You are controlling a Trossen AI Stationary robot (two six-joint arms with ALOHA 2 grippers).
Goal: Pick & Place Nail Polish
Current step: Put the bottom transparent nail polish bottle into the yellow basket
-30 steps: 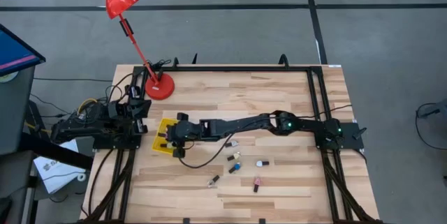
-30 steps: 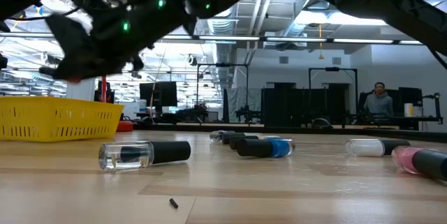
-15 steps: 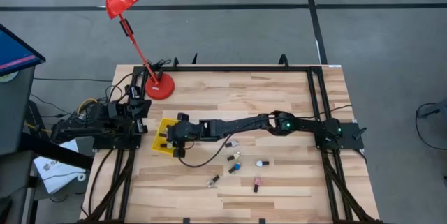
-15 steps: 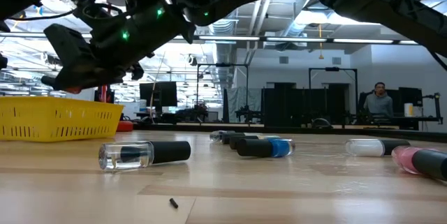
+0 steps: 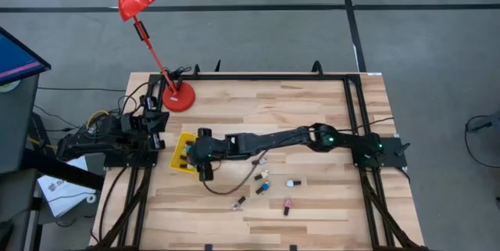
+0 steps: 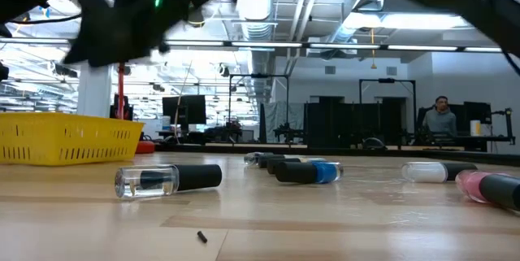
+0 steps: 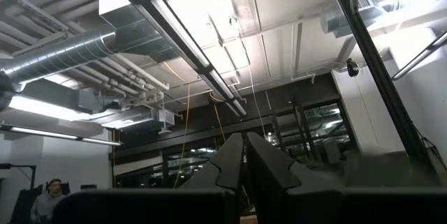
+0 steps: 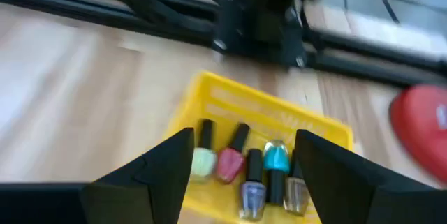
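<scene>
Over the table, high view: my right gripper (image 5: 195,155) reaches across to the yellow basket (image 5: 184,152); my left arm (image 5: 117,138) waits folded at the table's left edge. Low view: six loose nail polish bottles (image 6: 168,179) lie on their sides. Right wrist view: my fingers (image 8: 164,161) spread apart, empty, above five bottles in the basket (image 8: 209,102). No lettering is legible.

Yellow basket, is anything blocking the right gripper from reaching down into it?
Nothing visible does. The right gripper is open above the yellow basket, with only the nail polish bottles lying inside it.
</scene>
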